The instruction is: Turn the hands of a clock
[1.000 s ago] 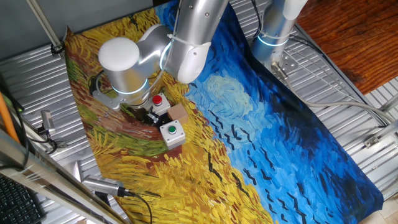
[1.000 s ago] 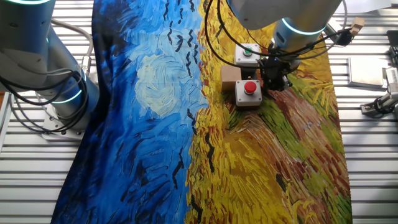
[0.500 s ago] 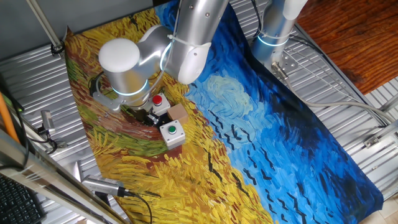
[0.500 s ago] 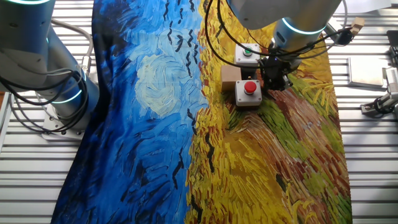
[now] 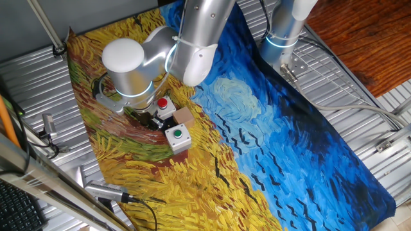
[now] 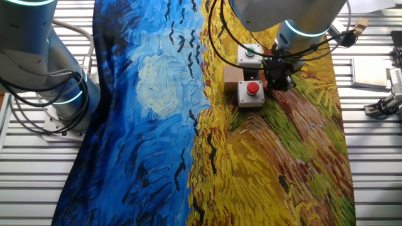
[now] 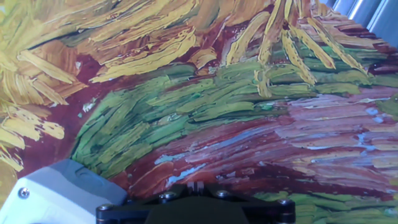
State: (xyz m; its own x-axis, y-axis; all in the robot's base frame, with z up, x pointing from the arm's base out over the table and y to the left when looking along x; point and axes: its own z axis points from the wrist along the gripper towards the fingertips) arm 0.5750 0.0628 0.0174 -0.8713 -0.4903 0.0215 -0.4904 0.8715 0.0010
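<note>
I see no clock anywhere, only my pincer low on the worktop, at three o'clock from the red button box, its opening hidden, so I cannot tell.

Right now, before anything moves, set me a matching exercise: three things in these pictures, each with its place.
Things:
1. brown block
2. end effector
3. red button

Places:
A. on top of a grey box
B. beside the button boxes, toward the blue half of the cloth
C. beside the button boxes, toward the cloth's yellow edge

Pairs: 1-B, 2-C, 3-A
</note>
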